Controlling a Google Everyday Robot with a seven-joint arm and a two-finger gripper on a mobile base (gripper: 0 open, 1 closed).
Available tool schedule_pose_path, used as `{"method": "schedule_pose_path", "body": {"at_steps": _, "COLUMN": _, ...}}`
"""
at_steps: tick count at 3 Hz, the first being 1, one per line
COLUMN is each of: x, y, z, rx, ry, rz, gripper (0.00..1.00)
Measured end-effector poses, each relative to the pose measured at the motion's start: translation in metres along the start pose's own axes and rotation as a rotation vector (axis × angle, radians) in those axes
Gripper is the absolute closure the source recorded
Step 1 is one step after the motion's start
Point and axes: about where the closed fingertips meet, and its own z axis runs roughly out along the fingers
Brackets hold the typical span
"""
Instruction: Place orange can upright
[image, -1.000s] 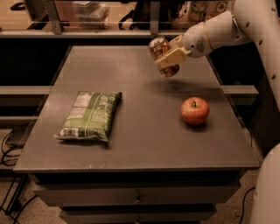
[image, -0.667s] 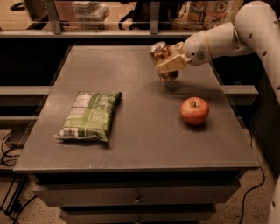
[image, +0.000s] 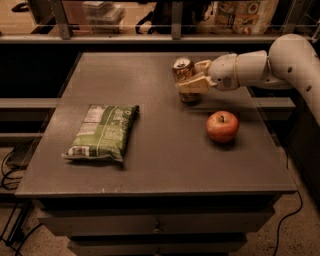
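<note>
The orange can (image: 183, 70) stands upright near the back right of the grey table (image: 165, 160), its silver top with pull tab facing up and its base on or just above the surface. My gripper (image: 192, 79) reaches in from the right on a white arm and is closed around the can's body, one finger (image: 194, 86) across its front. A red apple (image: 222, 126) sits in front of and to the right of the can, apart from it.
A green chip bag (image: 102, 131) lies flat on the left part of the table. A railing and shelves with goods (image: 245, 12) run behind the table. Lower shelves flank both sides.
My gripper has carried the can down and slightly left, turning it from tilted in the air to upright at the table surface.
</note>
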Motion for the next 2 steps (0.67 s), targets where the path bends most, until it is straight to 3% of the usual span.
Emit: {"method": "schedule_pose_path", "body": {"at_steps": 2, "x": 0.0069, "y": -0.0028, "z": -0.0057, "rx": 0.098, "ry": -0.121, "rz": -0.024, "gripper": 0.59}}
